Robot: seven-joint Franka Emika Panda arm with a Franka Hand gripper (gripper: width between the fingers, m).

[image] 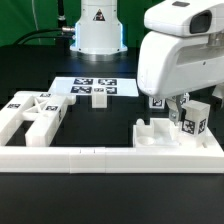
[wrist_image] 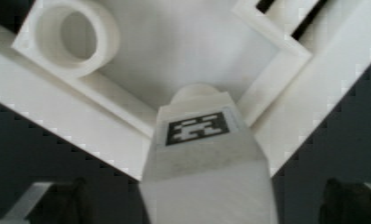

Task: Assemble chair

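- White hard plastic makes up every chair part. In the exterior view, the upright square white post with black-and-white tags [image: 195,120] stands low on the exterior view's right. It sits inside the corner of the long white L-shaped border rail [image: 95,155].
- Just beside the post, toward the exterior view's left, sits a chunky white block with a round socket [image: 150,131]. A cluster of white tagged chair pieces [image: 35,115] lies well apart at the exterior view's left, on the dark tabletop [image: 110,195].
- The arm's bulky white wrist housing [image: 180,50] hangs over the post. The jaws stand wide and hold nothing.
- The marker board [image: 95,87] lies mid-frame, with a small white block [image: 100,97] at its near edge.
- In the wrist view the tagged post [wrist_image: 200,150] fills the middle, with its tag facing the camera. It stands between the wide jaws, and a gap shows on each side as far as the dim edges allow.
- Beyond the post are the socket block [wrist_image: 66,35] and the rail's angled walls [wrist_image: 315,85].
- The post looks stiff, light and smooth, so it could twist or slip in a grip. Two flat opposite faces just under its top seem the best hold.
- The socket block and the rail corner crowd the post, so a descending finger has little room and might nudge either one.
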